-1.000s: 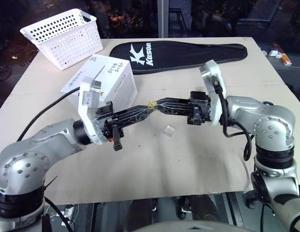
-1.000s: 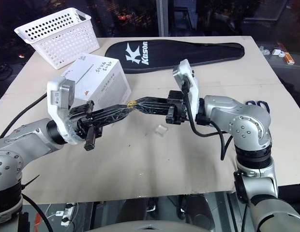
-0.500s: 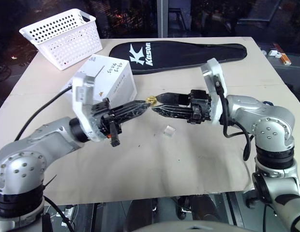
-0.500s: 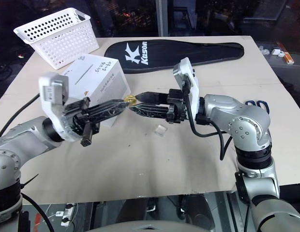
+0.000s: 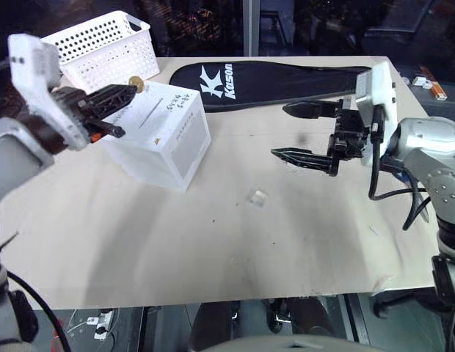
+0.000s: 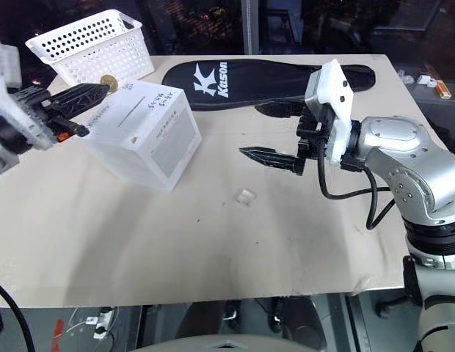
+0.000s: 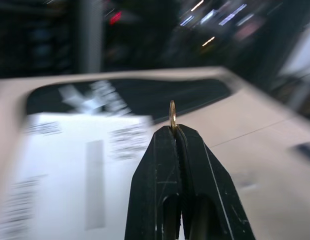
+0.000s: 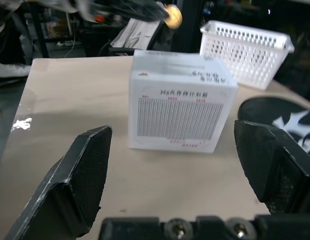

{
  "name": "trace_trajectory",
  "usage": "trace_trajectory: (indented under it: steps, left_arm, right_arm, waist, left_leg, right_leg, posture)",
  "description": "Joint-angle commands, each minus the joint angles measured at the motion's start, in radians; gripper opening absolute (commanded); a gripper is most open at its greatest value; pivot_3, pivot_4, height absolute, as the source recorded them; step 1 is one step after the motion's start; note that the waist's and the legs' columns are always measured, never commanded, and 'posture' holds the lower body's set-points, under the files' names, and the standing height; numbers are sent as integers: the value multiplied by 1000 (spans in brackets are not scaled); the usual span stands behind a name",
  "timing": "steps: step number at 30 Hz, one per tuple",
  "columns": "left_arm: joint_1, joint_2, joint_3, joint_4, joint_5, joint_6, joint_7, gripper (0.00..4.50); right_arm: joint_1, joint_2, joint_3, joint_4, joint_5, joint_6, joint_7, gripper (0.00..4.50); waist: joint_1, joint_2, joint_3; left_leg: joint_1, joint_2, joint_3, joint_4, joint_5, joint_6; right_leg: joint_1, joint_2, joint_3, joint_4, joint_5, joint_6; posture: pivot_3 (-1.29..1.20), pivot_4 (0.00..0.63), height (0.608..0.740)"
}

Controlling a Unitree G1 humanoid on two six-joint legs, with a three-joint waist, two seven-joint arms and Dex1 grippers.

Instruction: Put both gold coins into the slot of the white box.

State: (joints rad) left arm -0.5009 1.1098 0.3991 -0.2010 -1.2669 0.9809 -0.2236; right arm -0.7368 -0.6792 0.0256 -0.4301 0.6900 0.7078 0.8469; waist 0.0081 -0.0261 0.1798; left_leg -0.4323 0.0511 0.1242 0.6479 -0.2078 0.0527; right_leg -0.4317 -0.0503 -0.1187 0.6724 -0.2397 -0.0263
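Having taken one gold coin [image 5: 138, 84] in handover, the left gripper [image 5: 129, 89] now pinches it above the white box [image 5: 163, 133] — the right gripper [image 5: 292, 132] has sprung wide, empty; the slot [image 5: 150, 113] comes next.

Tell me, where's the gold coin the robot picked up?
The gold coin is pinched at the left end effector's tip, on the left, just above the white box, near the basket.

The left arm [image 5: 22, 139] runs off the frame edge, the box [image 7: 80, 165] is motion-blurred, and the clear piece on the table is too small to identify.
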Motion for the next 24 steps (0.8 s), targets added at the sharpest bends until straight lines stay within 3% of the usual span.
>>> trace_trajectory:
  steps: [1,10,21,24]
  left_arm:
    - [-104,22,-68,68,46,87,-9,0]
    - [-196,-2,-161,123,219,179,-31,0]
    - [-206,-45,-164,94,331,222,-92,0]
    - [-207,-68,-118,75,337,196,-106,789]
  right_arm:
    - [-14,-1,-14,-21,-38,-55,0,4212]
    - [-14,26,18,-52,-68,-34,-44,4212]
    - [16,6,-13,-73,-45,-28,-37,4212]
    - [30,3,-20,-76,-39,-32,-34,4239]
  waist:
    - [4,0,0]
    - [2,-2,2]
    - [3,-2,2]
    - [4,-2,2]
  left_leg:
    - [0,0,0,0,0,0]
    - [-1,0,1,-1,0,-1]
    - [0,0,1,0,0,-1]
    - [0,0,1,0,0,-1]
  right_leg:
    - [0,0,0,0,0,0]
    - [-1,0,0,-1,0,0]
    - [0,-1,0,0,0,0]
    - [0,-1,0,0,0,0]
  posture:
    - [0,150,738]
    - [0,150,738]
    - [0,150,738]
    - [0,150,738]
